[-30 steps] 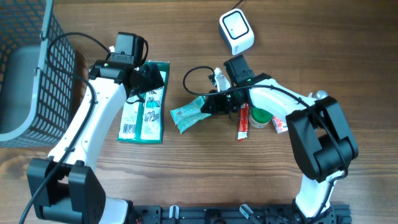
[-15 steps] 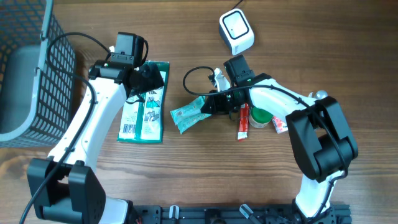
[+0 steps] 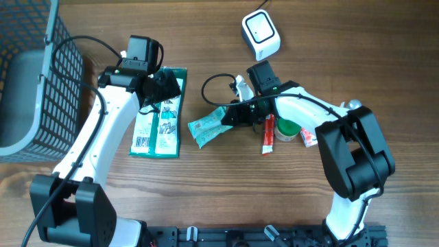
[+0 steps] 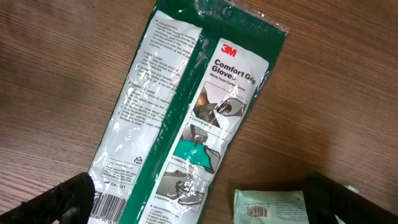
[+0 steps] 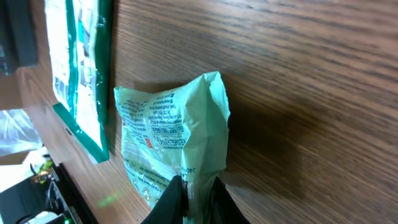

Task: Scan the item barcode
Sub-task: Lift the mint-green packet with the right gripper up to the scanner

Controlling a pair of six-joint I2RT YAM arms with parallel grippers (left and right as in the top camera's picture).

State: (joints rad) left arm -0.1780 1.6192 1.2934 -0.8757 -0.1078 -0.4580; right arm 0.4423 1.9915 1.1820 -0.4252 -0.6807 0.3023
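A pale green pouch (image 3: pixel 208 127) lies mid-table, and my right gripper (image 3: pixel 230 116) is shut on its right edge. In the right wrist view the black fingertips (image 5: pixel 176 198) pinch the pouch (image 5: pixel 166 127) low over the wood. The white barcode scanner (image 3: pixel 260 34) stands at the back. My left gripper (image 3: pixel 162 85) hovers open over a green and white glove package (image 3: pixel 159 115). From the left wrist, the glove package (image 4: pixel 186 112) fills the view between the wide fingers (image 4: pixel 62 200), and the pouch (image 4: pixel 270 205) shows a barcode at the bottom.
A dark wire basket (image 3: pixel 31 75) stands at the far left. A red tube (image 3: pixel 267 135), a green-capped item (image 3: pixel 287 129) and a small pink and white carton (image 3: pixel 240 86) lie around the right arm. A black cable (image 3: pixel 212 82) loops behind the pouch.
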